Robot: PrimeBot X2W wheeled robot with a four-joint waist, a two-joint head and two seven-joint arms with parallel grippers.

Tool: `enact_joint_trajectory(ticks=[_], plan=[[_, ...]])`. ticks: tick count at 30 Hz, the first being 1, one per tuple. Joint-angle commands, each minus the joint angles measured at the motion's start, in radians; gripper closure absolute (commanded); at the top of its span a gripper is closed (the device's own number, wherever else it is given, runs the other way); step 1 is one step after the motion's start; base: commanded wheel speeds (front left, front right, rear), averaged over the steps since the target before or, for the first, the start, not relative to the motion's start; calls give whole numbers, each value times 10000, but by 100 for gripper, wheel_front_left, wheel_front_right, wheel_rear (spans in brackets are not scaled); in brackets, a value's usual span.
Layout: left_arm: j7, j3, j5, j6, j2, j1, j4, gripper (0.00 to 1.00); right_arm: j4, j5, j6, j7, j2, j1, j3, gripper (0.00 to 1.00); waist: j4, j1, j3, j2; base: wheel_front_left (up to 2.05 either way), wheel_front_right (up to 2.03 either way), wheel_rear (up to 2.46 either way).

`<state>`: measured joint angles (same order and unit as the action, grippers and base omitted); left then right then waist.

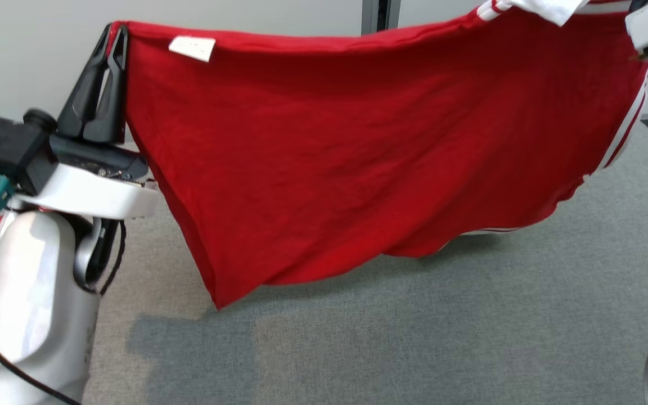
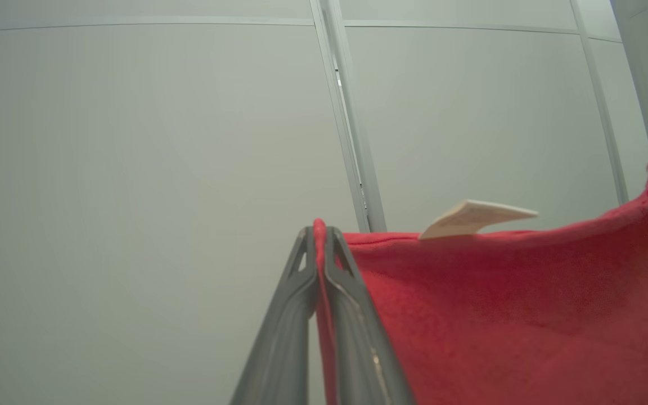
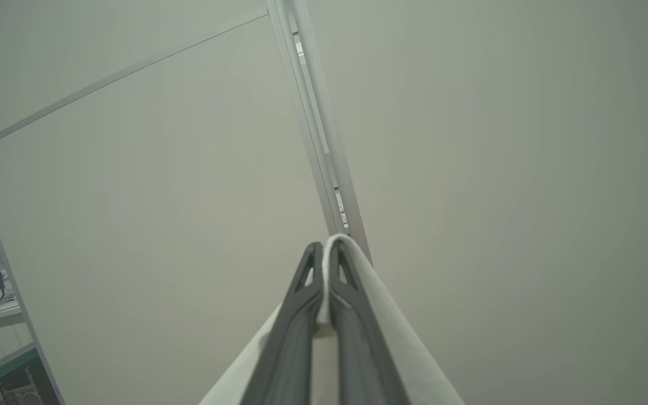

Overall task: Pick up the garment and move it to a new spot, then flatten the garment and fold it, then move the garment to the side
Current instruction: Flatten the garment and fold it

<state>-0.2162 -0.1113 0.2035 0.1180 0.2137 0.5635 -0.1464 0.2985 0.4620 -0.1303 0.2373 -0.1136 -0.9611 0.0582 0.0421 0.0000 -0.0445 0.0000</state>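
Item: red garment (image 1: 358, 157), hung spread above the grey counter (image 1: 414, 337); your left claw (image 1: 116, 34), at ten o'clock, is clamped on its red corner, your right claw (image 3: 324, 250) on white trim (image 3: 397, 343). Step, as I judge: the carry to a new spot; next you lower it flat, held taut. Pale tag (image 1: 192, 48) at eleven o'clock: no legible writing.

Left pincer (image 1: 115, 35) and right pincer (image 3: 324, 247) are held high and wide apart, each clamped tight.
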Motion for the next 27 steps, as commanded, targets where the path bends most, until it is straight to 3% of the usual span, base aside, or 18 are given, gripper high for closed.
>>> enact_joint_trajectory(ticks=[1, 8, 13, 17, 22, 27], plan=[[72, -60, -68, 45, 137, 365, -44, 100, -36, -118, -6, 53, -46, -288, -21, 100, -15, 0, -258, 0, 0, 0, 0], [830, -972, 110, 126, 836, 2741, -767, 100, 374, -670, -6, 326, -430, -2298, 62, 100, -150, 0, -2140, 0, 0, 0, 0], [655, -1766, 140, 128, 1241, 5382, -1778, 100, 1225, -1054, -5, -348, -852, -4652, -1017, 100, -189, 0, -3834, 0, 0, 0, 0], [142, -1948, 18, 121, 1033, 7490, -3062, 100, 2349, -1270, -5, -1655, -964, -6554, -1339, 100, -291, 0, -4730, 0, 0, 0, 0], [-412, -1702, -255, -467, 488, 9482, -4400, 100, 3706, -2045, -6, -4315, -779, -8330, -1468, 100, -309, 0, -5479, 0, 0, 0, 0], [-484, -1322, -422, -902, 118, 10369, -4133, 100, 4296, -2087, -3, -5003, -640, -8997, -1582, 100, -300, 0, -5988, 0, 0, 0, 0]])
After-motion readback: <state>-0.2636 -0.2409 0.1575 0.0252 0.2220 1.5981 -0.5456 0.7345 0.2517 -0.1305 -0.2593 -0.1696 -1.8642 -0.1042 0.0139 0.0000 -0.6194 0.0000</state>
